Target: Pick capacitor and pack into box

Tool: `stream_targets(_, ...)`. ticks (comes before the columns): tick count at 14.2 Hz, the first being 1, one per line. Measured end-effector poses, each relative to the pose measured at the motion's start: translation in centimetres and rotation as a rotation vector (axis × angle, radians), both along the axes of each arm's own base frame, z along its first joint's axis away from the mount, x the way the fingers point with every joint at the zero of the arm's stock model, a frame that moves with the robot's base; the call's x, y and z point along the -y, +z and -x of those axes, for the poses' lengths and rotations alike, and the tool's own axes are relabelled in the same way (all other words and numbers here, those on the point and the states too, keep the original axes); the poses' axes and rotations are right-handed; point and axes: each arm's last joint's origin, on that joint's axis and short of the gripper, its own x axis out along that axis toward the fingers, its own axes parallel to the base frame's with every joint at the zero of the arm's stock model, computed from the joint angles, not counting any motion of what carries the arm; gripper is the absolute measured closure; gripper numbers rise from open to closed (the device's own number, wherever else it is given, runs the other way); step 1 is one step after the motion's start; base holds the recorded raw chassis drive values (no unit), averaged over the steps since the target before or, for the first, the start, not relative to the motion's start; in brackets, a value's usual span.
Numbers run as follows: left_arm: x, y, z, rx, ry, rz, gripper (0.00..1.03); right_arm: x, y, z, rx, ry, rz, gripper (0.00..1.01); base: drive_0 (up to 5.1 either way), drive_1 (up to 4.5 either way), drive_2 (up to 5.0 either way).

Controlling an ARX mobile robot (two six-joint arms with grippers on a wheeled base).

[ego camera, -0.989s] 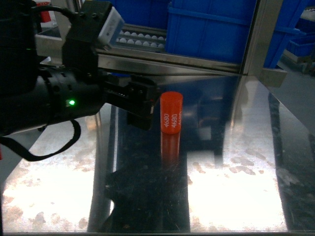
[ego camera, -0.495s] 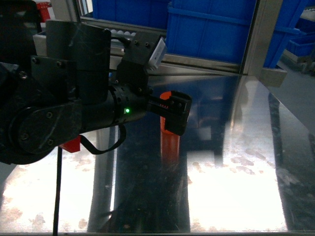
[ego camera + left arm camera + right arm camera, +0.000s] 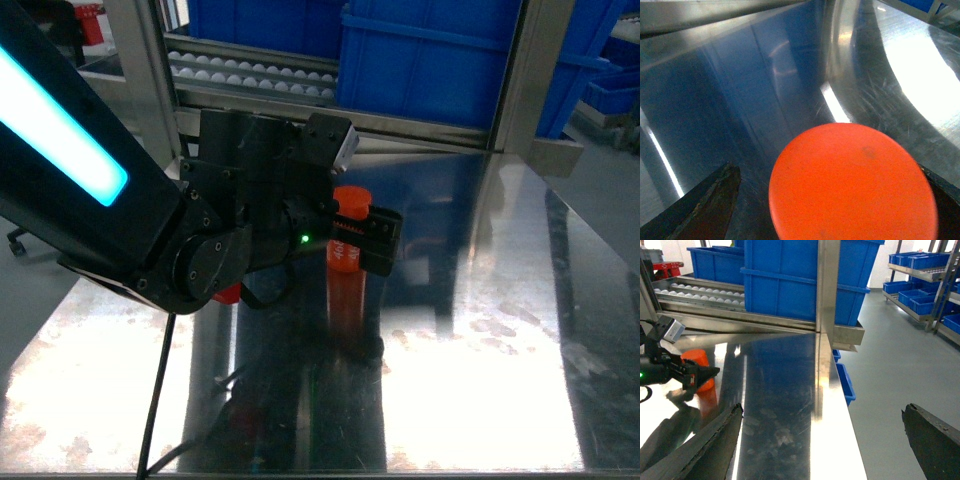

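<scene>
Steel table point(image 3: 480, 330): left fingers point(image 3: 385, 245) (spread) flank capacitor point(image 3: 350, 200).

The orange capacitor point(image 3: 852, 182) fills the lower middle of the left wrist view, seen from above as a round flat top. One dark fingertip point(image 3: 705, 210) of the left gripper point(image 3: 825, 212) sits at the lower left, apart from the capacitor. The other finger is only a dark edge at the lower right, close beside it. Behind lies the shiny metal table point(image 3: 765, 80) with bright reflections.
</scene>
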Motion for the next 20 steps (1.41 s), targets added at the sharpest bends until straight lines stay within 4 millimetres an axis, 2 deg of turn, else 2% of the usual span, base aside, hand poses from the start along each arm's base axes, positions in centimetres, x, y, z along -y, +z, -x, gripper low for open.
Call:
stream_targets(1,0.2,-0.2,-0.3,-0.02,0.009,0.008,0.09,0.0,0.0,0.0,0.0,0.0,0.0,0.03,0.0,0.0,0.0)
stream_targets(2,0.4,-0.1,-0.4,-0.041,0.013,0.022,0.19,0.0,0.0,0.0,0.0,0.0,0.0,0.03,0.0,0.0,0.0)
stream_targets(3,0.5,0.1,-0.4,-0.059,0.02,0.04,0.32,0.0,0.0,0.0,0.0,0.0,0.0,0.03,0.0,0.0,0.0)
stream_targets(4,0.2,0.8,0.0,-0.095,0.046,0.065,0.55,0.0,0.0,0.0,0.0,0.0,0.0,0.03,0.0,0.0,0.0)
stream_targets(5,-0.2,1.7,0.5,-0.098,0.051,0.077,0.58,0.0,0.0,0.0,0.0,0.0,0.0,0.03,0.0,0.0,0.0)
stream_targets(6,-0.7,2.9,0.9,-0.072,0.057,0.085,0.58,0.0,0.0,0.0,0.0,0.0,0.0,0.03,0.0,0.0,0.0)
stream_targets(8,-2.6,6.9,1.9,0.032,0.102,0.097,0.58,0.0,0.0,0.0,0.0,0.0,0.0,0.03,0.0,0.0,0.0)
stream_targets(10,-6.2,11.9,4.2,0.16,0.196,0.131,0.59,0.0,0.0,0.0,0.0,0.0,0.0,0.03,0.0,0.0,0.0)
stream_targets(11,-8.4,14.3,6.2,0.231,0.238,0.152,0.59,0.0,0.0,0.0,0.0,0.0,0.0,0.03,0.0,0.0,0.0)
stream_targets(12,-11.0,16.4,9.1,0.285,0.298,0.163,0.59,0.0,0.0,0.0,0.0,0.0,0.0,0.03,0.0,0.0,0.0)
stream_targets(13,-12.9,17.5,12.2,0.304,0.339,0.165,0.59,0.0,0.0,0.0,0.0,0.0,0.0,0.03,0.0,0.0,0.0)
stream_targets(14,-13.9,18.0,14.3,0.322,0.357,0.169,0.59,0.0,0.0,0.0,0.0,0.0,0.0,0.03,0.0,0.0,0.0)
stream_targets(15,-14.2,18.9,15.2,0.353,0.363,0.183,0.59,0.0,0.0,0.0,0.0,0.0,0.0,0.03,0.0,0.0,0.0)
stream_targets(17,-14.2,19.5,15.3,0.381,0.361,0.195,0.59,0.0,0.0,0.0,0.0,0.0,0.0,0.03,0.0,0.0,0.0)
stream_targets(19,-14.1,18.8,15.0,0.337,0.371,0.177,0.59,0.0,0.0,0.0,0.0,0.0,0.0,0.03,0.0,0.0,0.0)
stream_targets(20,-14.1,18.4,15.4,0.304,0.458,0.136,0.59,0.0,0.0,0.0,0.0,0.0,0.0,0.03,0.0,0.0,0.0)
